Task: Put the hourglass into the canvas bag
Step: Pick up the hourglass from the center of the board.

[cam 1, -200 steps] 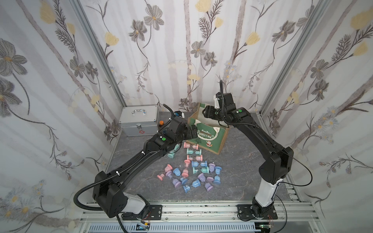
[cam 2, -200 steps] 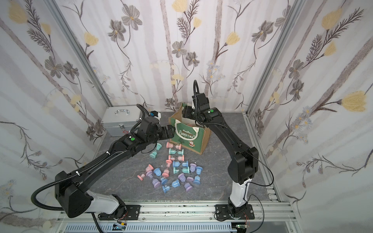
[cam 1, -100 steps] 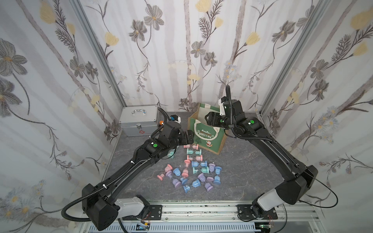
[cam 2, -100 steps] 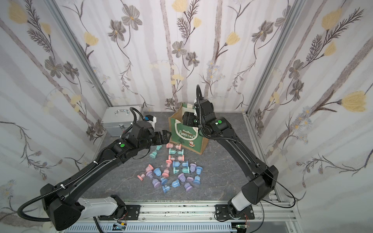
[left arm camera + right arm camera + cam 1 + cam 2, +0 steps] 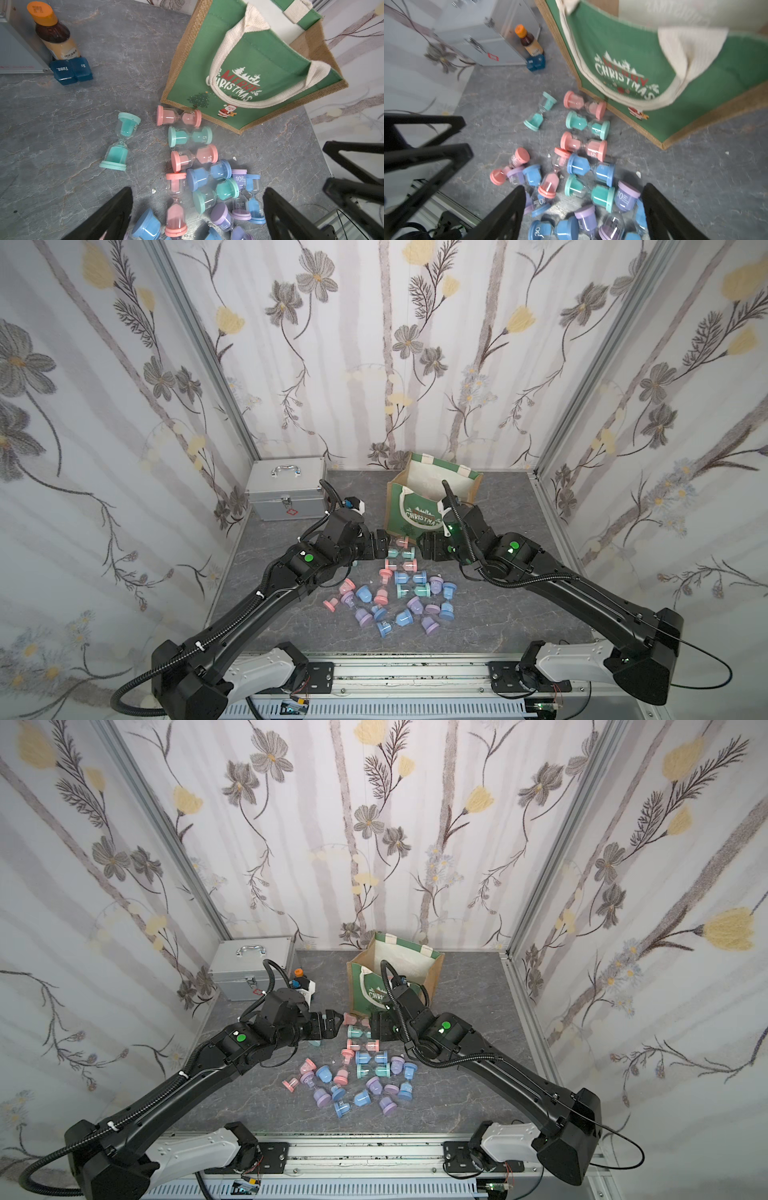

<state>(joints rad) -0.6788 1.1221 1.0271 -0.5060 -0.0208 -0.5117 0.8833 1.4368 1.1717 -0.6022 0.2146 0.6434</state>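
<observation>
Both arms hang low over a scatter of little hourglasses on the grey tabletop [image 5: 62,124], just in front of the canvas bag [image 5: 419,510]. The left gripper [image 5: 198,189] is spread wide and empty. The right gripper [image 5: 583,187] also stands agape with nothing between its fingers. Nothing is lifted yet, so I take picking one as the step in hand.

I'd go for the teal hourglass [image 5: 120,141], which lies alone on the left arm's side, apart from the heap. Bring the fingers down on either side of its glass, across its length, so no neighbour gets nudged.

It lies flat on its side. Its long axis runs roughly crosswise to the pink hourglass [image 5: 178,118], which rests along the bag's foot.
</observation>
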